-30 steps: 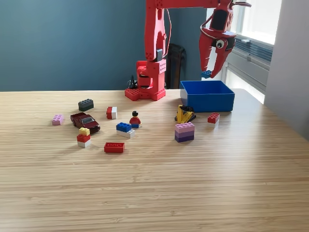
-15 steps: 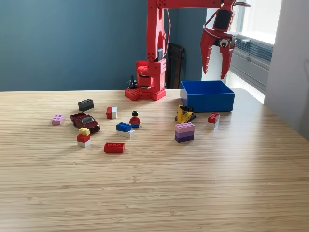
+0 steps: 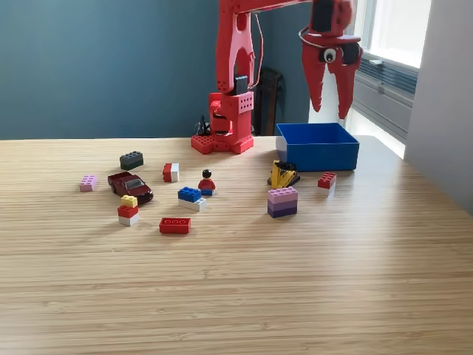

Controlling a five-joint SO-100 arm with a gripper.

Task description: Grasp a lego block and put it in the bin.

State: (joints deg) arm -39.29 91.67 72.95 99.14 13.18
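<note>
My red gripper [image 3: 329, 111] hangs open above the blue bin [image 3: 319, 157] at the back right of the exterior view, with nothing between its fingers. The inside of the bin is hidden by its front wall. Loose lego pieces lie on the wooden table: a pink and purple stack [image 3: 282, 201], a small red block [image 3: 327, 180] just in front of the bin, a blue block on a white one [image 3: 191, 198], a flat red block [image 3: 175, 225], a red and white block [image 3: 171, 172], a dark grey block [image 3: 131, 160] and a pink block [image 3: 88, 183].
A dark red toy car [image 3: 131, 186], a yellow, red and white stack [image 3: 128, 210], a minifigure [image 3: 207, 183] and a yellow and black piece [image 3: 283, 174] also lie on the table. The arm's red base [image 3: 225, 126] stands left of the bin. A window ledge runs behind on the right.
A second ago the gripper held a small blue block over the bin. It has since opened, the block is no longer seen, and the gripper has drifted slightly left and up.
</note>
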